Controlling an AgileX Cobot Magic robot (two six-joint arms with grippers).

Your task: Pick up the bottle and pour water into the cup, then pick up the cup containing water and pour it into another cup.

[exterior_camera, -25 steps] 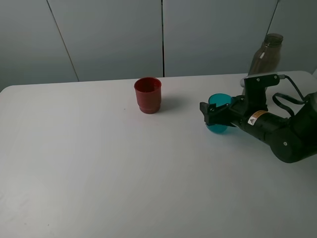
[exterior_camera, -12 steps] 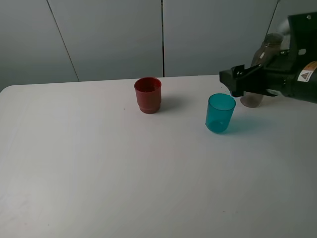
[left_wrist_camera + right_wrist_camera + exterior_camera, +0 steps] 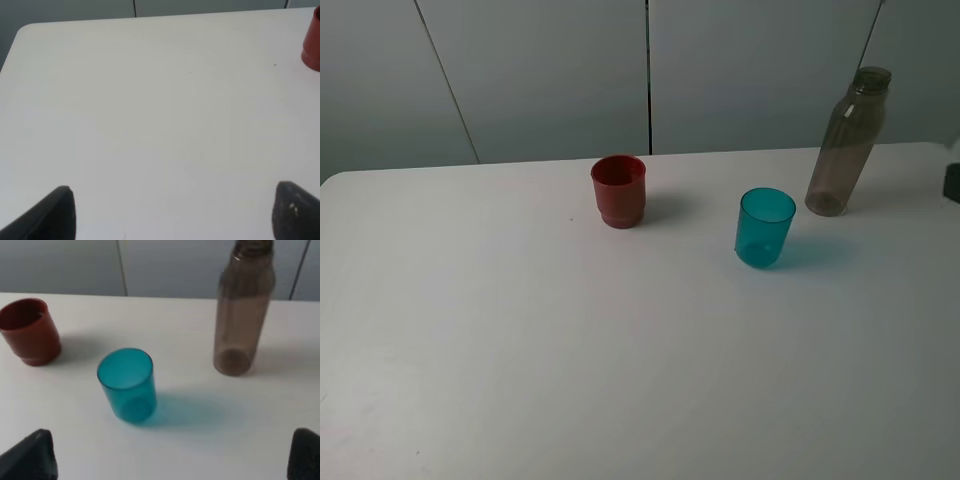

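On the desk: red cup, teal cup, bottle all upright, apart. Both grippers' jaws spread wide, holding nothing.

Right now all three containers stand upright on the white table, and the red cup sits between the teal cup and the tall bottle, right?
Not quite. The teal cup is the one in the middle, between the red cup and the tall bottle. All three do stand upright on the white table; the exterior high view shows it.
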